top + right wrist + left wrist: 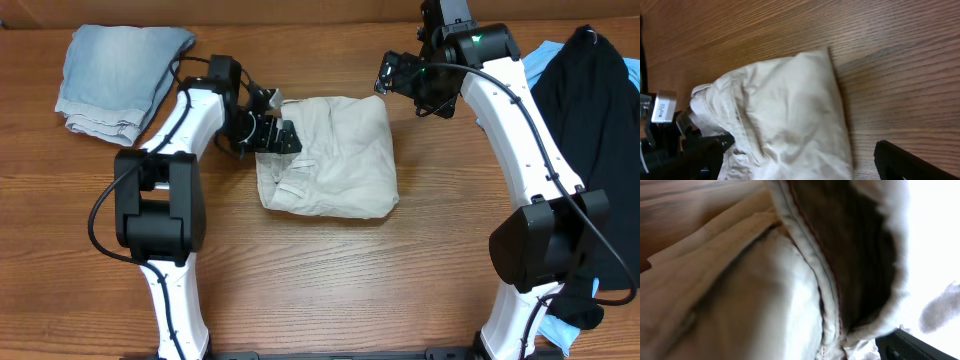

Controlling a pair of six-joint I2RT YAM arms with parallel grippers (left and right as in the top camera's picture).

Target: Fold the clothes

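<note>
Left end effector [285, 137], spread wide, noses into the left edge of the folded beige cotton garment [340, 155] on the table [330, 290]; right end effector [392, 75] hovers spread and empty near its far right corner. Snagging one layer could drag the fold open.

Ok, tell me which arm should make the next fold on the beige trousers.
Left, probably: the left gripper sits open at the edge of the trousers, with cloth filling its wrist view. The right gripper hangs open beyond a corner, apart from the cloth.
</note>
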